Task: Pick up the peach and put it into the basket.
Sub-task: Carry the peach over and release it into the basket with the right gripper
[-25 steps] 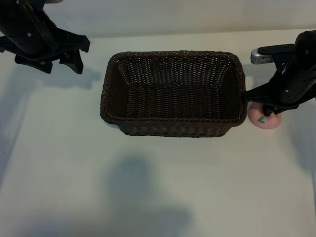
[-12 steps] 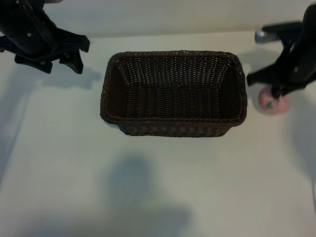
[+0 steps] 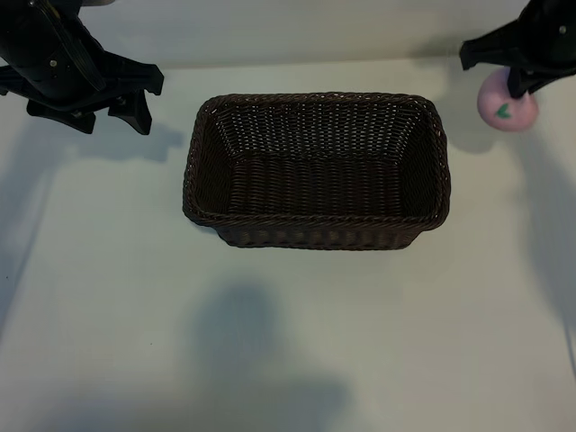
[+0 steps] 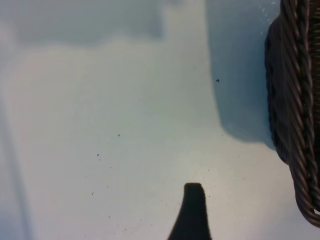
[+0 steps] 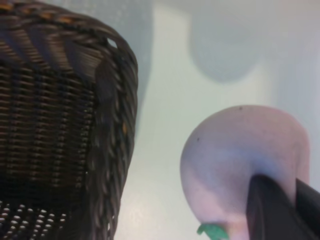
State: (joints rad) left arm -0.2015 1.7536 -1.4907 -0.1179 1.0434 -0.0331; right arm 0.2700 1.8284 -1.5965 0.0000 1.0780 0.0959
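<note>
Carry step in hand: the right gripper (image 3: 520,83) has its jaws closed tight on the peach (image 3: 508,106), held clear above the desk (image 3: 288,333) at the far right, just beyond the basket's (image 3: 315,232) right end. The right wrist view confirms it: peach (image 5: 240,165) pinched at one side by a dark finger (image 5: 272,207), its round shadow cast on the desk below, basket corner (image 5: 117,100) close beside. Basket sits mid-desk, nothing in it yet.

Next move, as I judge it: swing the fruit leftward over the braided rim, then lower and let go inside. The hold looks off-centre, so a slip is possible.

Left gripper (image 3: 126,99) parked at the far left, jaws wide, holding nothing; one fingertip (image 4: 192,210) shows over bare desk.

Hard to make out: the right arm is cut off at the frame's top edge.
</note>
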